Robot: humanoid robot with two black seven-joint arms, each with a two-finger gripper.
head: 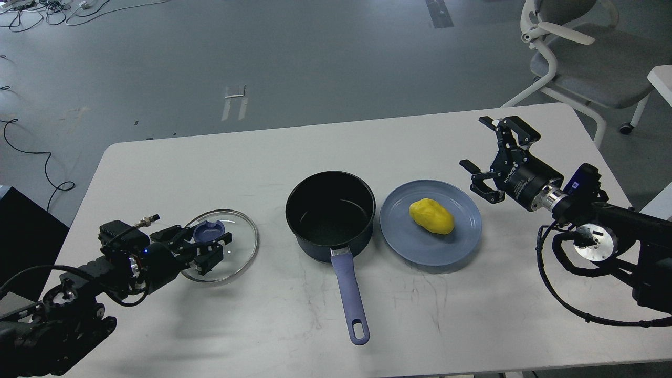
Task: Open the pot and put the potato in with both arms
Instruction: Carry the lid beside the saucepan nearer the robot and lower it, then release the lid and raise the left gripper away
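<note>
The pot [331, 212] stands open in the middle of the white table [262, 152], its black inside empty, and its long blue handle points toward the near edge of the table. Just to the right of the pot lies a round blue plate [457, 241], almost touching the pot's wall, and the potato [431, 216] rests on this plate, a little above its centre. To the left of the pot, apart from it, the glass lid [239, 249] is down at the table. The left gripper [207, 247] is clenched around the blue knob [209, 229] of this lid, with the fingers on both sides of the knob. The right gripper [491, 157] hovers above the table, to the right of the plate and beyond its far edge, and touches nothing; its fingers are spread wide apart and it holds nothing. Behind the table, on the grey floor, stands a white office chair [583, 58].
</note>
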